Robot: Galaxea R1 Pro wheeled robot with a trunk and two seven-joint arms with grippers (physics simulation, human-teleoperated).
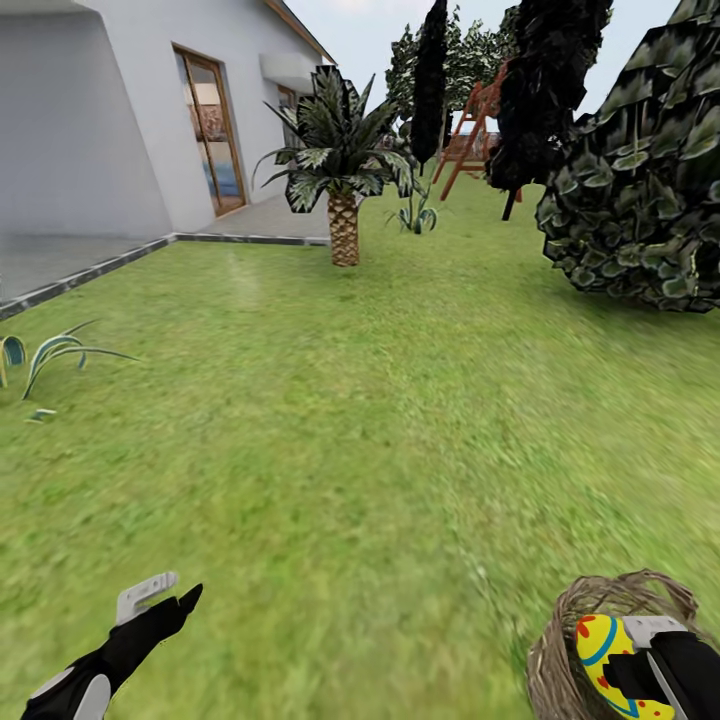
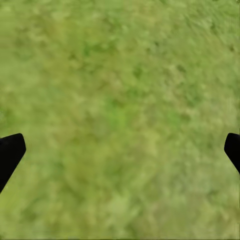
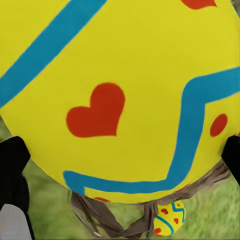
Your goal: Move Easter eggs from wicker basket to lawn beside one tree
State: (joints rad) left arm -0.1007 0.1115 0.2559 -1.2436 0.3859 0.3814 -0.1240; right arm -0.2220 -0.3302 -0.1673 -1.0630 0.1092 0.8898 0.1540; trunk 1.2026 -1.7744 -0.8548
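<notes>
Yellow with blue zigzags and red hearts, a painted Easter egg (image 3: 125, 95) sits clamped in the right gripper (image 1: 640, 675) above the round brown wicker basket (image 1: 560, 650), with another egg (image 3: 170, 217) on the grass outside it, while the left gripper (image 1: 165, 600) hangs spread over green lawn (image 1: 380, 430).

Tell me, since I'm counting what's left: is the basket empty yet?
Can't tell. Right wrist view shows a small egg down on the grass outside the wicker basket, beyond the egg the right hand holds.
</notes>
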